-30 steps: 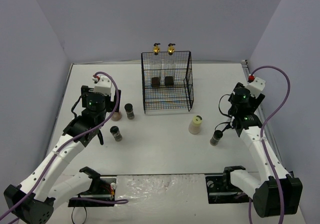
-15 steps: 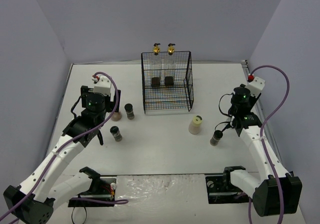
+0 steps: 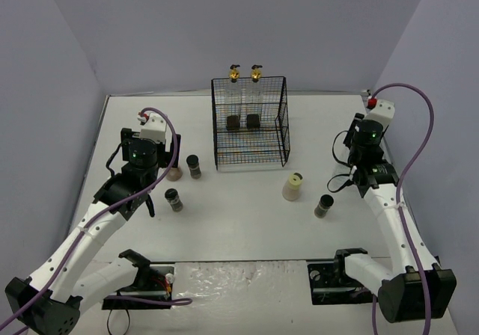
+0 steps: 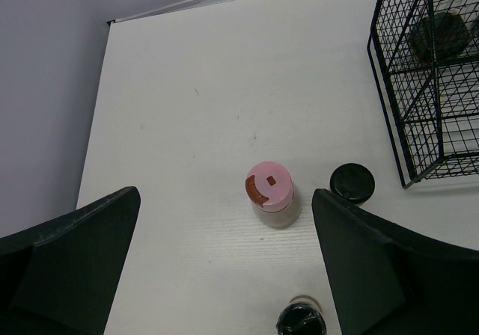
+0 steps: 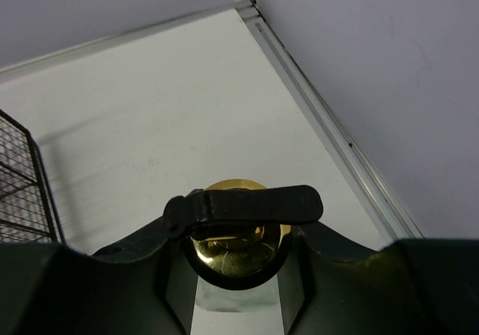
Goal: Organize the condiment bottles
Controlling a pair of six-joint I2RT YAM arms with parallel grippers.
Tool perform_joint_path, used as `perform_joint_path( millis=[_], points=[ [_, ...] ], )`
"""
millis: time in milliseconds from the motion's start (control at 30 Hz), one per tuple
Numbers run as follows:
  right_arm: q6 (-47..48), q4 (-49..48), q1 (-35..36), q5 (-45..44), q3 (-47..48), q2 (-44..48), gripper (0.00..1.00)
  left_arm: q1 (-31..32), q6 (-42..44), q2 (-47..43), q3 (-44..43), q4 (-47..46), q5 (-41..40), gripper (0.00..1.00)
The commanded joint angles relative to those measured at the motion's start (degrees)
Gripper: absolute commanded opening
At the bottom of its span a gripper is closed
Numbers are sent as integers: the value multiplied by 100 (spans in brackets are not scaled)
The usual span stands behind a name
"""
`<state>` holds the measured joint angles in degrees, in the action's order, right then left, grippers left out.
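Note:
My right gripper [image 5: 236, 294] is shut on the neck of a tall clear glass bottle [image 5: 235, 254] with a gold spout and black lever, near the table's right edge. In the top view the right gripper [image 3: 358, 178] hides that bottle. My left gripper [image 4: 224, 275] hangs open above the pink-capped jar [image 4: 269, 193], with a black-capped jar [image 4: 352, 182] to its right and another [image 4: 301, 321] nearer. A cream-capped jar [image 3: 293, 186] and a dark jar [image 3: 324, 206] stand centre-right. Two gold-spouted bottles [image 3: 234, 81] [image 3: 257, 81] with dark liquid at the bottom sit in the rack.
The black wire rack [image 3: 269, 144] stands at the back centre of the white table [image 3: 247, 223]. Grey walls close in the left, right and back edges; a raised rail [image 5: 329, 125] runs along the right edge.
My right gripper's jaws have closed on the bottle's neck, and the right arm has shifted back and to the right. The left arm and the jars have not moved.

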<state>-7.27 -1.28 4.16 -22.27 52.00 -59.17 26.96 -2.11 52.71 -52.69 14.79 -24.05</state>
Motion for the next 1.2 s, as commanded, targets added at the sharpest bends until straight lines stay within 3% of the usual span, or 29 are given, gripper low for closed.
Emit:
perform_joint_path(
  millis=[0, 200, 467, 833, 1167],
  points=[
    [337, -597, 14, 734, 1203, -159, 0, -34, -18, -94, -286, -248, -74, 97],
    [273, -451, 29, 1475, 2430, -662, 0, -39, 0, -79, -286, -257, -82, 97],
    [68, -303, 234, 2372, 4634, -2037, 0, -33, 16, -26, -295, -248, -106, 97],
    [310, -353, 1075, 2385, 6883, -3964, 0, -70, 35, -14, -305, -238, -130, 97],
    [497, -929, 1316, 2245, 7839, -5028, 0, -135, 44, -15, -304, -231, -143, 97]
  ],
)
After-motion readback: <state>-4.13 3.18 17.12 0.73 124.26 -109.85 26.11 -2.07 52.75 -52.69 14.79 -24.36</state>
